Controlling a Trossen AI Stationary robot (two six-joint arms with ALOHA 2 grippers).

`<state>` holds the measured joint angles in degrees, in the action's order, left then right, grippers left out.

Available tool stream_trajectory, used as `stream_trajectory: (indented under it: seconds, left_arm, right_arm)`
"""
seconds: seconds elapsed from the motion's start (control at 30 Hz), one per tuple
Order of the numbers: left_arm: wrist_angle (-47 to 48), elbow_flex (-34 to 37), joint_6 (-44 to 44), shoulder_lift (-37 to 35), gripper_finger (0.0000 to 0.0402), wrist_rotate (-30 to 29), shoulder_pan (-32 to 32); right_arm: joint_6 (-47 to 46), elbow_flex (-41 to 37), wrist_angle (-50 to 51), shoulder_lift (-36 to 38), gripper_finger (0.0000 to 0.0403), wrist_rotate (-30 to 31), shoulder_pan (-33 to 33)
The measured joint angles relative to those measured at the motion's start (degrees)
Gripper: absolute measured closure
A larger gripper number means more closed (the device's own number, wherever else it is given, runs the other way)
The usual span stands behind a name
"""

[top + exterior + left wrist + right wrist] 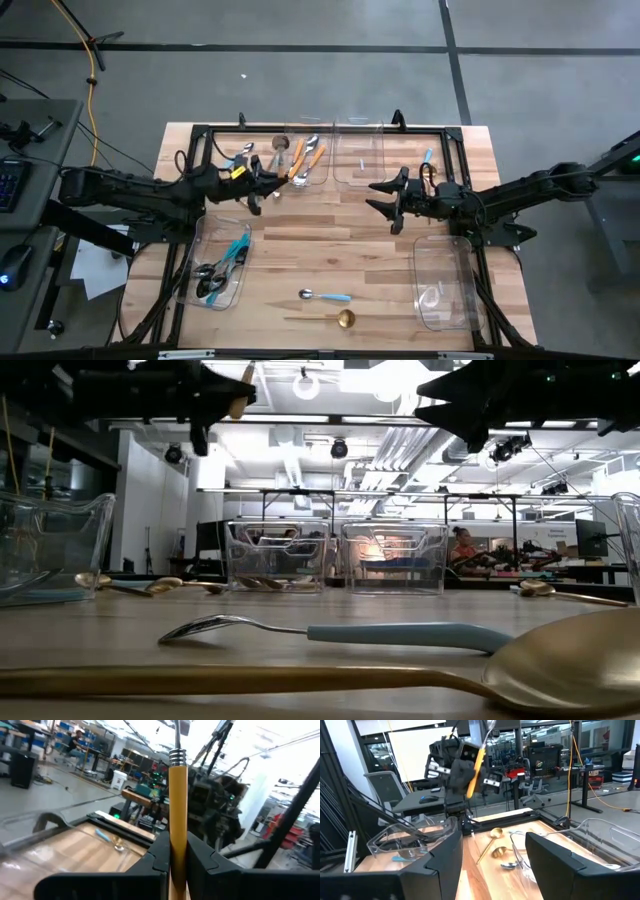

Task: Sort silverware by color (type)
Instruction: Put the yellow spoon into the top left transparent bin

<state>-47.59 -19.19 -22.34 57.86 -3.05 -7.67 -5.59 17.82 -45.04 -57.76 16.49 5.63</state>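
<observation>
High view: the left gripper [268, 180] stretched level above the wooden table's [330, 255] far edge, clamped tight on a smooth orange-handled, silver-headed utensil [177, 810] beside the clear plastic bin [305, 160]. The right gripper [384, 197] hovered mid-table, fingers half open, holding nothing.

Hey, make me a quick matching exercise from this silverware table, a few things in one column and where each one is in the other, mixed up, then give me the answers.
Things:
1. orange-handled utensil
2. light-blue-handled spoon
3. gold spoon
4. right gripper

Places or states:
A. lying on the bare wood, nearest the table's front edge
B. open and empty, above the table's middle
C. clamped between the left gripper's fingers
D. lying on the bare wood, just behind the gold one

Pairs: 1-C, 2-D, 3-A, 4-B
</observation>
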Motion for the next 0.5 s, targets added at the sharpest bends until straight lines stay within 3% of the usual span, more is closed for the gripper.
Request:
stream_trajectory:
  seconds: [0.13, 0.37, 0.5]
  left_arm:
    - [6.8, -8.0, -0.1, 3.2, 0.0387, 0.0, -3.3]
    - [39.9, -31.1, 0.4, 10.6, 0.0387, 0.9, -12.7]
    - [53.9, -41.8, 0.4, 16.6, 0.0387, 0.9, -17.0]
  right_arm:
    - [0.4, 0.0, 0.0, 0.0, 0.0201, 0.0, 0.0]
    - [-1.0, 0.0, 0.0, 0.0, 0.0201, 0.0, 0.0]
    - [-0.8, 0.0, 0.0, 0.0, 0.0201, 0.0, 0.0]
